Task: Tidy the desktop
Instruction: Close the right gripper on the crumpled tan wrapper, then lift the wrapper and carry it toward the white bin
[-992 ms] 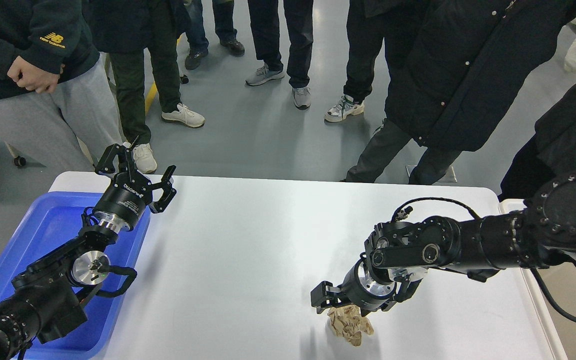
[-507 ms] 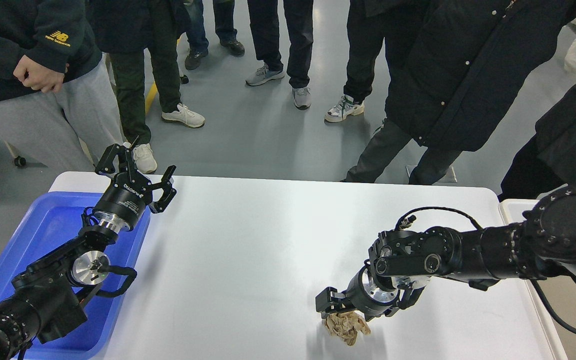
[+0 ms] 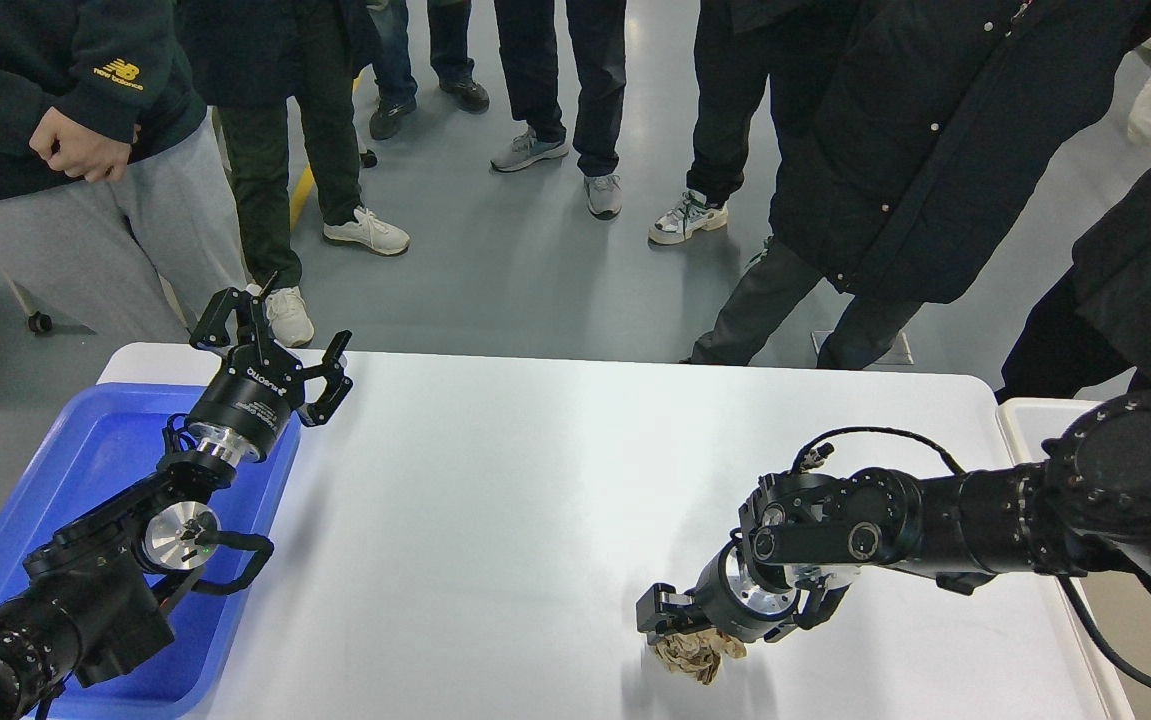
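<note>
Now we are reaching our right gripper down over a crumpled brown paper wad that is lying on the desktop, toward its near right part. The gripper is pressing right on top of the wad, and its fingers are seen too dark and end-on for us to tell whether the jaws are closed around the paper or merely touching it. We are holding our left gripper up above the far left corner of the desktop, over the edge of the blue tray, with its jaws spread wide and gripping nothing. That tray is sitting along the left side of the desktop. Several people are standing on the grey floor beyond the far edge, watching.
</note>
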